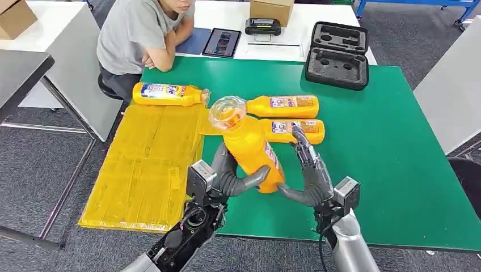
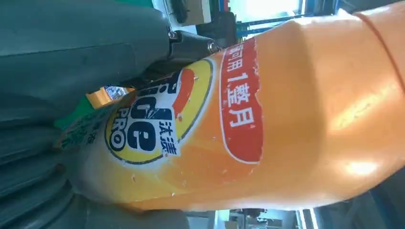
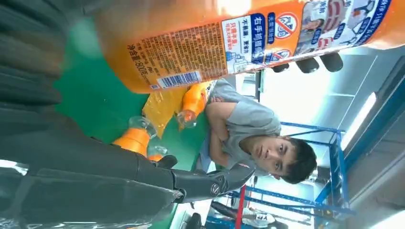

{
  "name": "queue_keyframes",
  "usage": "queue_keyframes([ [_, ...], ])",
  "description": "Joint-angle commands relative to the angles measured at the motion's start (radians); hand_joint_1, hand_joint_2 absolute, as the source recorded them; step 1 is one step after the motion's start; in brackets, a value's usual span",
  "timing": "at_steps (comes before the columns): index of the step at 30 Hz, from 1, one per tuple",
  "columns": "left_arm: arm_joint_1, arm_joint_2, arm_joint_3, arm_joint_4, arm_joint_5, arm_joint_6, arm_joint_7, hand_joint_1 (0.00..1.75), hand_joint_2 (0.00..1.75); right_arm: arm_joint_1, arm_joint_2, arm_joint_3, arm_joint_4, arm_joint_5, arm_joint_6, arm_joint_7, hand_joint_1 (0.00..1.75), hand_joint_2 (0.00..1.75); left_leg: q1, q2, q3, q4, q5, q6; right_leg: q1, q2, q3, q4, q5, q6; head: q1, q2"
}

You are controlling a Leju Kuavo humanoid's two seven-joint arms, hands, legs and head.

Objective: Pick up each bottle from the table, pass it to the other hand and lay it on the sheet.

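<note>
My left hand [image 1: 230, 175] grips an orange bottle [image 1: 249, 148] near its base and holds it upright above the green table [image 1: 391, 153], its clear cap toward the camera. Its label shows up close in the left wrist view [image 2: 267, 124], beside the grey left hand [image 2: 71, 57]. My right hand [image 1: 309, 173] stands just right of the bottle with fingers spread, its thumb against the bottle; in the right wrist view the bottle [image 3: 215, 43] sits against that hand [image 3: 95, 167]. One bottle [image 1: 167, 94] lies at the far end of the yellow sheet [image 1: 142, 170]. Two more bottles [image 1: 286, 106] [image 1: 295, 131] lie on the table.
A person [image 1: 144, 34] sits at the table's far left corner, arms folded on its edge. A black foam case [image 1: 337, 54] lies at the far right. Behind, a white table [image 1: 238, 31] carries a tablet [image 1: 221, 42], a device and a cardboard box [image 1: 271, 8].
</note>
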Motion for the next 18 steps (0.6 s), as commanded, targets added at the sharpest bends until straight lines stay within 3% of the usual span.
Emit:
queue_keyframes([
  [1, -0.108, 0.105, -0.093, 0.104, -0.075, 0.145, 0.003, 1.75, 1.75, -0.012, 0.005, -0.049, 0.05, -0.005, -0.008, 0.003, 0.0, 1.75, 0.001, 0.001, 0.005, -0.001, -0.001, -0.002, 0.001, 0.001, 0.005, -0.001, -0.001, -0.002, 0.0, 0.0],
  [2, -0.116, 0.116, -0.097, 0.113, -0.076, 0.147, 0.003, 1.75, 1.75, -0.007, 0.007, -0.053, 0.049, -0.002, -0.01, 0.003, 0.0, 1.75, 0.003, 0.002, 0.009, -0.001, -0.004, -0.004, 0.003, 0.002, 0.01, -0.002, -0.002, -0.004, 0.0, 0.0],
  [6, -0.116, 0.116, -0.097, 0.113, -0.076, 0.147, 0.003, 1.75, 1.75, -0.007, 0.007, -0.053, 0.049, -0.002, -0.01, 0.003, 0.0, 1.75, 0.001, 0.001, 0.003, -0.001, -0.001, -0.002, 0.001, 0.001, 0.003, -0.001, 0.0, -0.002, 0.0, 0.0],
  [18, -0.116, 0.116, -0.097, 0.113, -0.076, 0.147, 0.003, 1.75, 1.75, -0.007, 0.007, -0.053, 0.049, -0.002, -0.01, 0.003, 0.0, 1.75, 0.002, 0.001, 0.005, 0.0, -0.002, -0.003, 0.002, 0.001, 0.006, -0.001, -0.001, -0.003, 0.0, 0.0],
])
